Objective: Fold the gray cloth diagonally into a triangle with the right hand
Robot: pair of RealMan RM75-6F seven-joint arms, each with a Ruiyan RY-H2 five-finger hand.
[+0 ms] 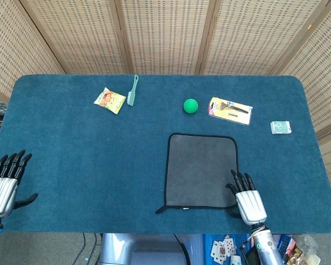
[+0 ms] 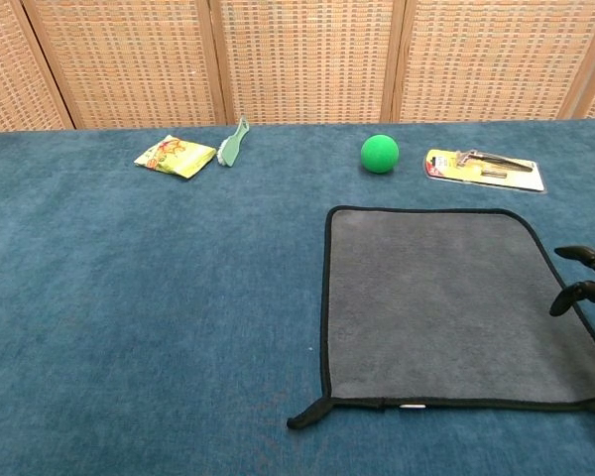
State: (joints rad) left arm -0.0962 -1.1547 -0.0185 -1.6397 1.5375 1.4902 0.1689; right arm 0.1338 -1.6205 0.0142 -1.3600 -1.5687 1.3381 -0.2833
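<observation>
Gray cloth (image 1: 202,171) lies flat and unfolded on the blue table (image 1: 88,160), near the front edge and toward the robot's right, its black border showing all the way round and a small black tab sticking out at its near left corner. The right hand (image 1: 247,197) sits over the cloth's near right corner with its dark fingers (image 1: 241,180) spread apart and pointing away from the robot; it holds nothing. From the head view it is hard to tell whether the fingertips touch the fabric or hang just above it.

The chest view catches only the tips of that hand's fingers (image 2: 583,274) at the right edge of the frame, beside the cloth's (image 2: 446,302) right border, so the palm and wrist are visible from the head camera alone. The left hand (image 1: 5,181) appears only in the head view, at the table's near left corner and well apart from the cloth, fingers apart and empty.

Along the far side of the table, both views show a yellow snack packet (image 1: 110,100) with a green brush (image 1: 132,91) just beside it, a green ball (image 1: 191,105) beyond the cloth's far edge, and a carded razor (image 1: 230,110) to the ball's right. A small pale green box (image 1: 280,127) further right is whole in the head view; the chest view shows only a sliver of something pale at its right edge.
</observation>
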